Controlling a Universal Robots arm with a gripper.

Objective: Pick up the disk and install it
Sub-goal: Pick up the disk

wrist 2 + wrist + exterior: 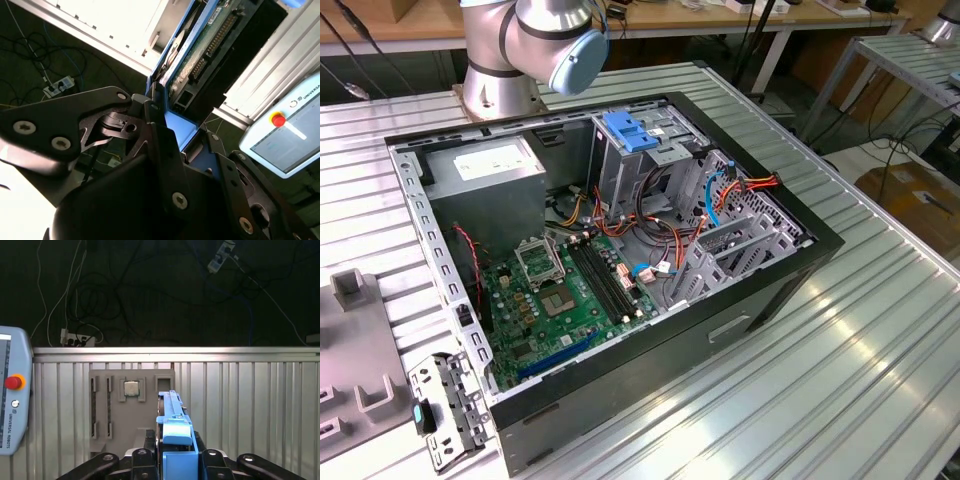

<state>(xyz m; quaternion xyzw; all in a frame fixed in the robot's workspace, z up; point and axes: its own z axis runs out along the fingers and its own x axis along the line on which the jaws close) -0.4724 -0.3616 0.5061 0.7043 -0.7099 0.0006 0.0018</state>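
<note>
- Your claw (175, 463) was pinching the disk (174, 432); in both wrist views its black fingers (162, 150) pressed against either side of the bright blue carrier frame.
- The disk stood edge-on in that grip in the first wrist view, with the ribbed metal worktop (250, 405) behind it.
- In the second wrist view, you could see the disk's green circuit-board face and a row of connector pins running away from the claw.
- Past the disk, in the first wrist view, lay a grey fixture plate (107, 410) carrying a small square chip (131, 388). A teach pendant (12, 405) with a red button sat off to one side.
- In the exterior view, the open computer case (770, 290) lay on the worktop with its motherboard (560, 300) exposed.
- A ribbed blue clip (628, 132) sat on top of a grey metal cage (620, 185) inside the case, and the arm's base (495, 80) stood just behind it.
</note>
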